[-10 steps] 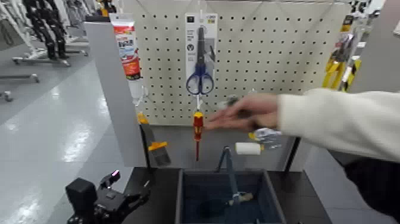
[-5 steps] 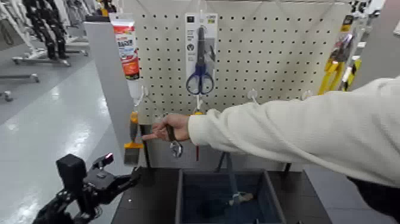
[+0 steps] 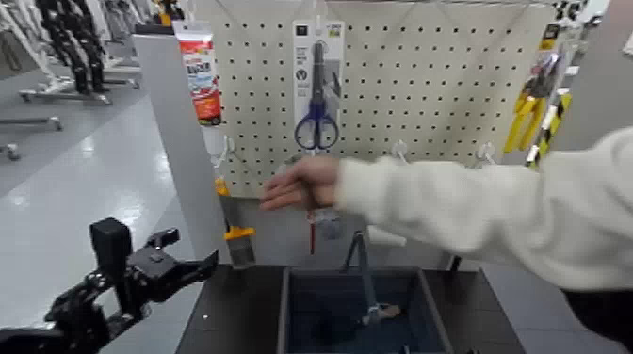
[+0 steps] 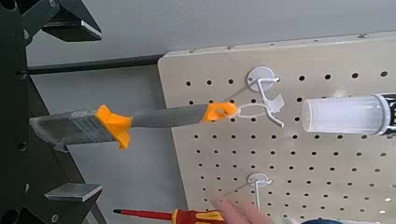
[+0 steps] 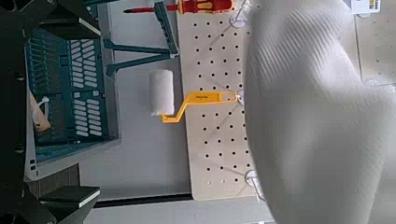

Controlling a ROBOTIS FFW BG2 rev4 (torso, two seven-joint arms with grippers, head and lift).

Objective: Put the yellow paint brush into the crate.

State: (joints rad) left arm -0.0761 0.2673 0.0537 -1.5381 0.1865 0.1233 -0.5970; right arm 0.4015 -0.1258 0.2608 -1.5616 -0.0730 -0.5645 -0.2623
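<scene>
Near yellow paint brush | left end effector: wide open, empty | right end effector: near crate, can't tell

The yellow paint brush, with its grey-and-orange handle, orange band and wide grey bristle block, is hanging slightly tilted, bristles down, by a loop from a hook on the pegboard. The crate, dark blue-grey and rectangular with a grey rim, is standing open below, its bar handle rising above the rim.
</scene>
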